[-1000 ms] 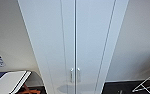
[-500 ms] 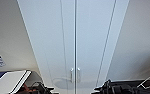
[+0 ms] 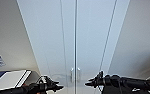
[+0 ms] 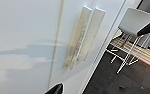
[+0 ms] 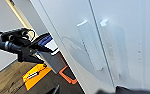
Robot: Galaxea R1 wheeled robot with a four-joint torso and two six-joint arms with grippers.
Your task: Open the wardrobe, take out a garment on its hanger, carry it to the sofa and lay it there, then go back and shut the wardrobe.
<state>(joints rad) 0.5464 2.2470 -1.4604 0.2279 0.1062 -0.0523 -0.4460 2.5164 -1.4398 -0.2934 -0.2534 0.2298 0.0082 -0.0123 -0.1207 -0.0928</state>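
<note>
Head high, wrists close, all facing wardrobe point(image 3: 76, 37) handles point(image 4: 87, 35)

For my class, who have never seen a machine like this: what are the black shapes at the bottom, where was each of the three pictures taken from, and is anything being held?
This is a wheeled robot with two arms, facing a closed white wardrobe. The head view looks out from high on the robot: the left tool and right tool reach toward the pair of handles. The other two pictures come from cameras on each wrist, both showing those handles close up. A white chair stands beside the wardrobe. Neither tool holds anything.
</note>
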